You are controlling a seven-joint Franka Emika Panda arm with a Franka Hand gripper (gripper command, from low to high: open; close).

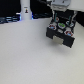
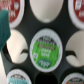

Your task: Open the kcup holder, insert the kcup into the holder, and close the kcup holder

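1. Closest to your wrist camera, the kcup (image 2: 44, 47) fills the middle of the frame, its round green top facing the lens, and it sits in a round slot of the kcup holder (image 2: 64, 29).
2. Around it you see more round slots, several pale inside; others at the edges show printed lids.
3. In the exterior view, the gripper (image 1: 61, 19) hangs directly over the black kcup holder (image 1: 61, 36) at the exterior view's right; you cannot tell whether its fingers are spread or closed.
4. Farther back, a white upright post (image 1: 25, 10) stands well apart, towards the exterior view's left.
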